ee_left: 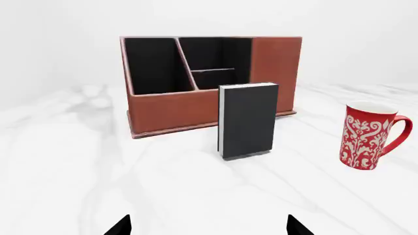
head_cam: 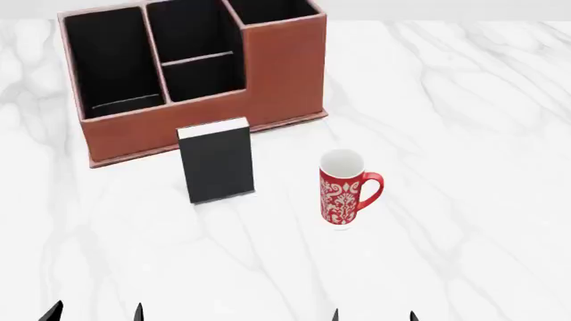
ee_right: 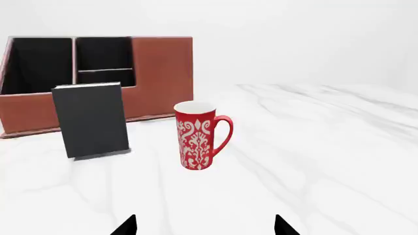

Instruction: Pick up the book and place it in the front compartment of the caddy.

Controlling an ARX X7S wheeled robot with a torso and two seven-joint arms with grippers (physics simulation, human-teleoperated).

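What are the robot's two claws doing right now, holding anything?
Left gripper: open, holding nothing.
Right gripper: open, holding nothing.
The book stands untouched.

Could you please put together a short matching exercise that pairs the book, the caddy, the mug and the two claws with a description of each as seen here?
Things:
1. book
2. caddy
3. mug
4. left claw and right claw

Descriptions:
A. reddish-brown box, black-lined cells
B. only dark tips at the head view's near edge, holding nothing
C. red with white pattern, handle on the side away from the book
D. thin, black, standing upright on the marble table just in front of the box

Pairs: 1-D, 2-A, 3-C, 4-B
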